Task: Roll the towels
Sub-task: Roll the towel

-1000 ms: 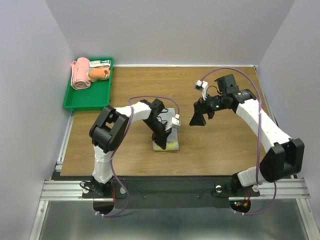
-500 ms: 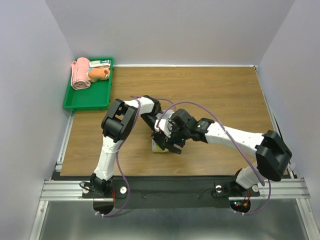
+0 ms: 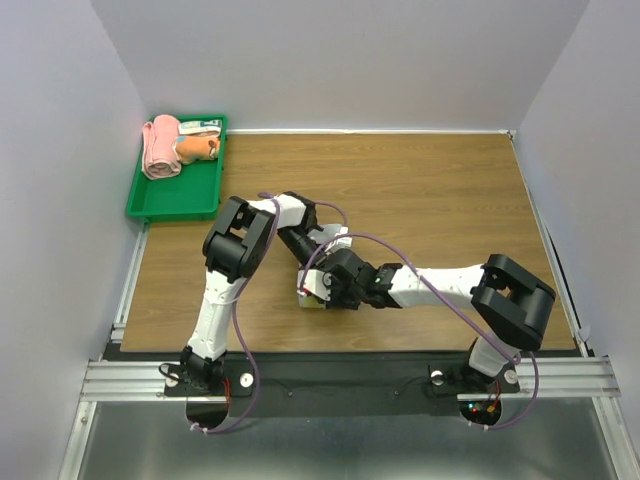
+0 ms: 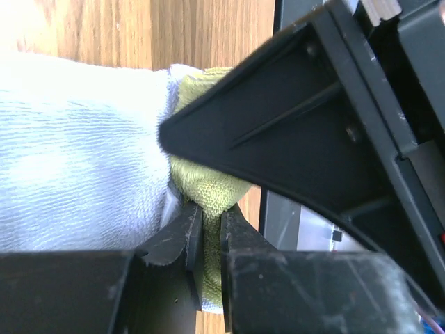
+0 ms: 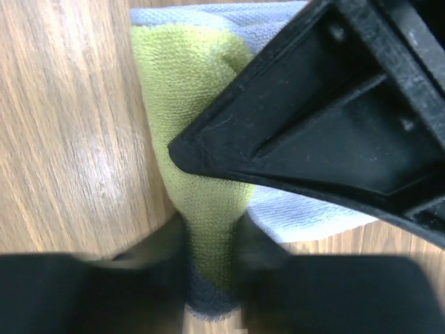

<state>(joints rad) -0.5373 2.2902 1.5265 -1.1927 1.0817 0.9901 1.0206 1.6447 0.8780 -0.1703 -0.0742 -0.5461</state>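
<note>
Left hand (image 4: 206, 224) and right hand (image 5: 208, 240) crowd the towel (image 5: 186, 90).

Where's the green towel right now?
Top view: the green towel lies left of table centre, pinched by left gripper and right gripper.

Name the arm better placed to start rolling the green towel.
Right, probably: the right claw grips the green towel squarely by its end, the strip lying straight ahead. The left claw pinches only a corner beside the white part.

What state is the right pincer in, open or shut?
Shut on the green towel: the right wrist view shows the right pincer pinching its fold.
</note>
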